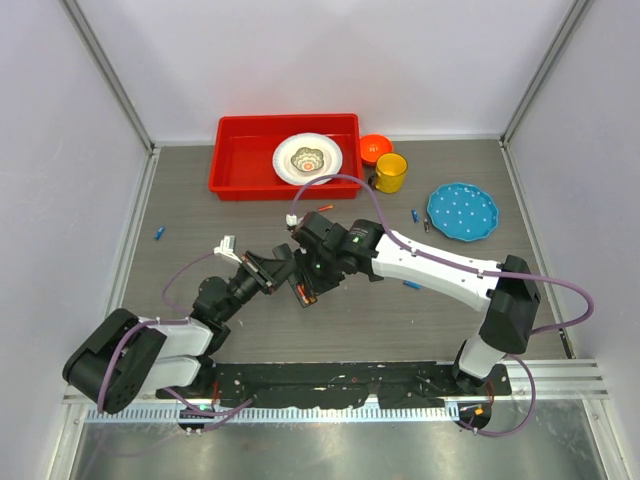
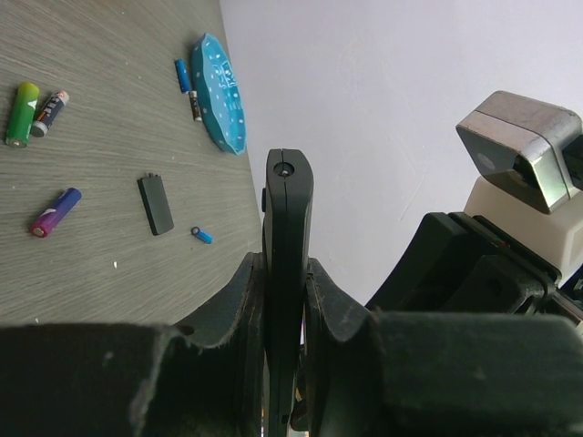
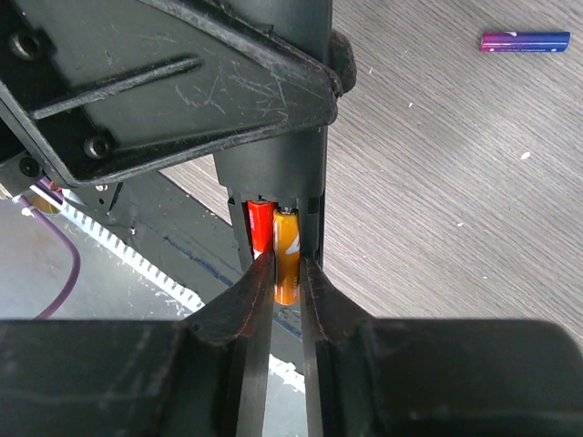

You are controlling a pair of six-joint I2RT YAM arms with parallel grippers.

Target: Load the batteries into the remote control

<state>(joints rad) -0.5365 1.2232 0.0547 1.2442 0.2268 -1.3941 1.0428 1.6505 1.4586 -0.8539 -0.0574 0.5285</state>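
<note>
My left gripper is shut on the black remote control and holds it on edge above the table. From the right wrist, the remote's open battery slot holds a red battery. Beside it an orange battery sticks partly out of the slot. My right gripper is opening around the orange battery's lower end. In the top view both grippers meet at the table's centre around the remote. The flat black cover lies on the table.
Loose batteries lie about: green, purple, small blue, and one at the far left. A teal plate sits right. A red bin, orange bowl and yellow mug stand behind.
</note>
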